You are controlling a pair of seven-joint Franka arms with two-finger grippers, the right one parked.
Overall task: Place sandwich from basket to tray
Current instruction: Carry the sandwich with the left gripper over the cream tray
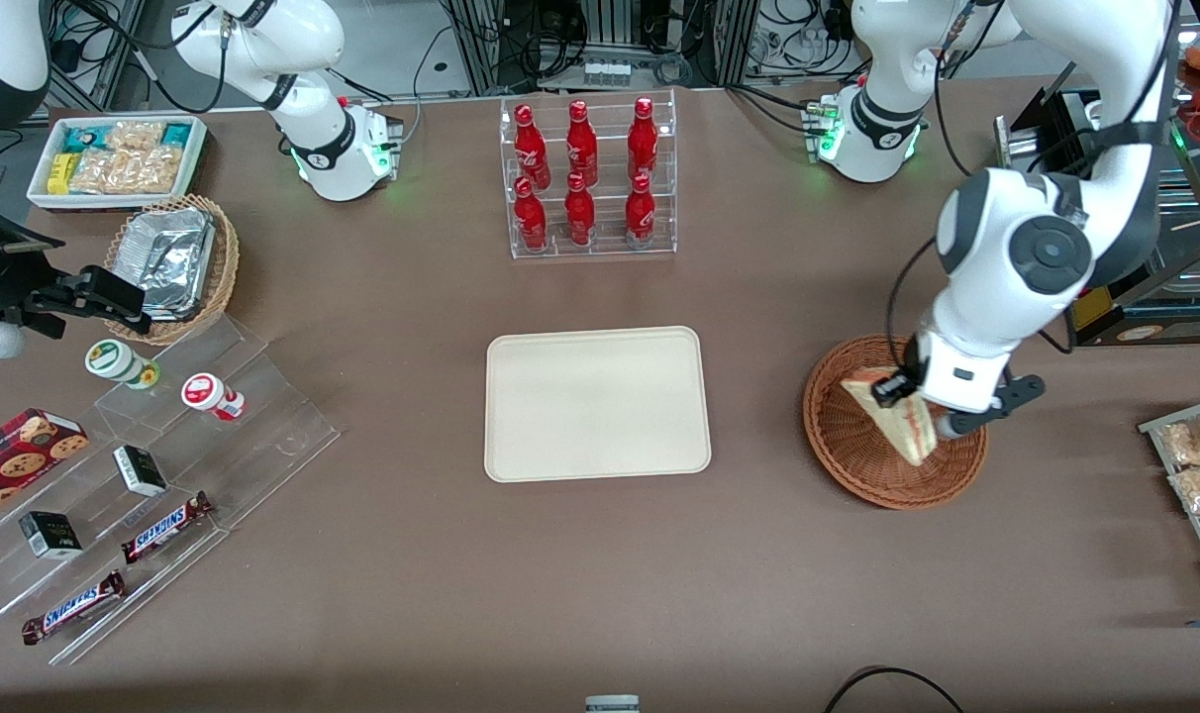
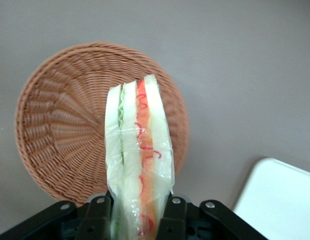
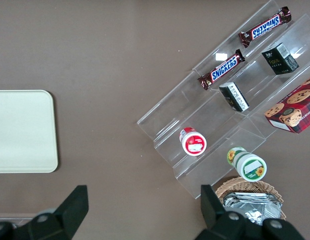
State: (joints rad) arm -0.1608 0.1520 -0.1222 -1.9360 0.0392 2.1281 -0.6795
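The brown table (image 1: 382, 594) carries everything. At its middle lies the cream tray (image 1: 597, 404), flat and bare, with rounded corners and a low rim. At the tray's three o'clock in the front view, toward the working arm's end of the table, sits the round reddish-brown wicker basket (image 1: 857, 436), with nothing lying on its woven floor in the wrist view.

The gripper (image 1: 919, 408) hangs over the basket, its two black fingers (image 2: 97, 215) closed against the broad faces of the sandwich (image 1: 902, 421), pinching its thick end between them. The sandwich is lifted above the basket's weave, its long cut edge facing the wrist camera and its narrow tip pointing away from the gripper over the basket's middle. It is a pale bread wedge in clear wrap, with a green layer along one slice and a red and orange layer along the next.

At the tray's twelve o'clock stands a clear rack (image 1: 590, 178) holding six red bottles in two rows of three. At about ten o'clock a lighter tan wicker basket (image 1: 219, 267) holds foil containers, and farther from the camera a white box (image 1: 120, 158) holds snack packets. At the tray's eight o'clock, clear stepped shelves (image 1: 263, 426) carry two small cups, small dark boxes, a cookie box and two chocolate bars.
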